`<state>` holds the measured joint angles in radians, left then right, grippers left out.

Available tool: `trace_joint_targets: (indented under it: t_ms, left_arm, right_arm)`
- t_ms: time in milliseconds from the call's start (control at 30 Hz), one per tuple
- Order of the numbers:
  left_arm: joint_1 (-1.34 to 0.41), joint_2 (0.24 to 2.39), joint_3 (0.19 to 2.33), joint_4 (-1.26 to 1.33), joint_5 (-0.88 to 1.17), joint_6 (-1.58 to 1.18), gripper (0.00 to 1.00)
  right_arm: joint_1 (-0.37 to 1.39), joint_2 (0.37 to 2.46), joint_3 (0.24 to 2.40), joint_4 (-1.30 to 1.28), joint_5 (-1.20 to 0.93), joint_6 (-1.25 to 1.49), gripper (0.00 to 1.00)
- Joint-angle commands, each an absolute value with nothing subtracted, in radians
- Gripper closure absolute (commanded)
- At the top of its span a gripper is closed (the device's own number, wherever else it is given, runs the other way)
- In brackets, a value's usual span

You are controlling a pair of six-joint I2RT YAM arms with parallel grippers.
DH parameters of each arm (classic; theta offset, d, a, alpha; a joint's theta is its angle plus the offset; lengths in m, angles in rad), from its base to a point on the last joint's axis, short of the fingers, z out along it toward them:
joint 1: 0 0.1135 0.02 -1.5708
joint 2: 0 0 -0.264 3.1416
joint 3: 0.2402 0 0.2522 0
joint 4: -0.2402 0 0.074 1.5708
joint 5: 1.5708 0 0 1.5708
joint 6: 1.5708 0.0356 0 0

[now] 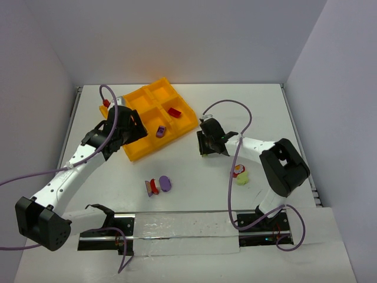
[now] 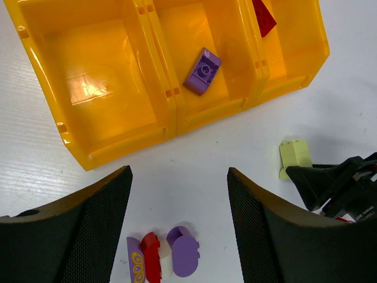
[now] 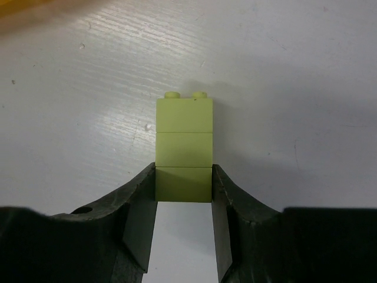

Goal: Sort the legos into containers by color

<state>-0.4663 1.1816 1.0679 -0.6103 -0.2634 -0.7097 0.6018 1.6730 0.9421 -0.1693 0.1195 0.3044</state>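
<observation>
Surface: matte white tabletop [image 1: 194,171], boxed in by plain grey walls [image 1: 35,71]. One orange-yellow plastic tray [image 1: 134,154], six square cells. Inside: one purple studded brick [image 2: 202,71] and, in a neighbouring cell, one red brick [image 1: 174,112]. Loose on the table: one purple-and-red cluster [image 1: 158,186], one red and yellow-green cluster [image 1: 240,175]. Clamped in right gripper [image 3: 184,177]: lower end of yellow-green stack of three bricks [image 3: 184,127], studs pointing away from the fingers, right of tray. Over table before tray: left gripper [image 2: 179,224], spread wide, holding nothing.
</observation>
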Motion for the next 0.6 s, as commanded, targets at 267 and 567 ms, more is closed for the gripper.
trace_joint_targets:
  t_ms: [267, 567]
  left_arm:
    - [-0.381, 1.158, 1.106, -0.459, 0.078, -0.52, 0.24]
    - [-0.311, 1.069, 0.953, -0.065, 0.79, -0.507, 0.11]
  right_arm:
    - [0.497, 1.306, 0.816, 0.064, -0.661, 0.243, 1.0]
    - [0.367, 1.251, 0.734, 0.332, -1.042, 0.463, 1.0]
